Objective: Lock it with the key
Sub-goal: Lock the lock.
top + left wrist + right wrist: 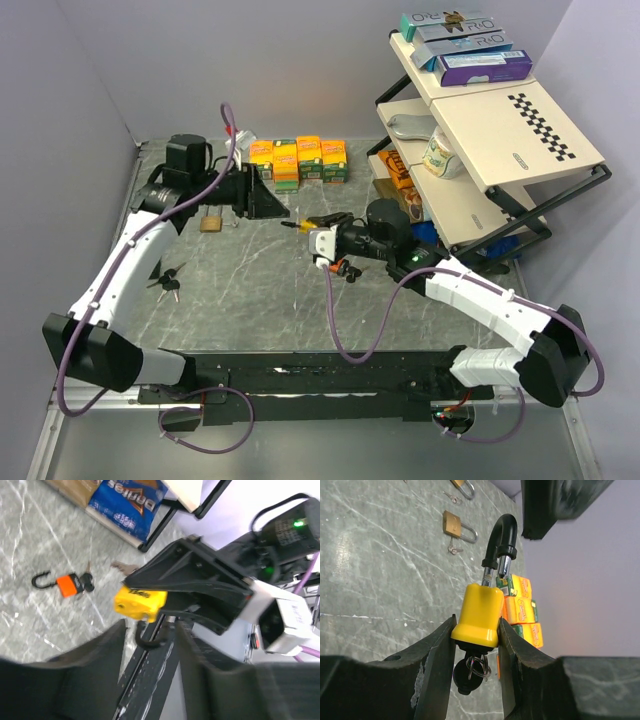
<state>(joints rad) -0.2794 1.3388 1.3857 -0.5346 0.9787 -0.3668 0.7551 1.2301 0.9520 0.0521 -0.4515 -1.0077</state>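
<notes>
Over the middle of the grey marble table point(250, 300), left of the tilted shelf rack point(520, 150), the two arms reach toward each other. The right claw point(476, 630) pinches the yellow padlock point(480, 612) by its body, lifted off the table, with the black shackle point(501, 535) pointing away from the claw. The left claw point(150, 627) is spread, and the shackle shows in its gap; whether they touch I cannot tell. A brass padlock point(451, 524) and an orange padlock point(66, 585) lie on the table. A key point(465, 672) with a ring sits in the yellow padlock's underside.
</notes>
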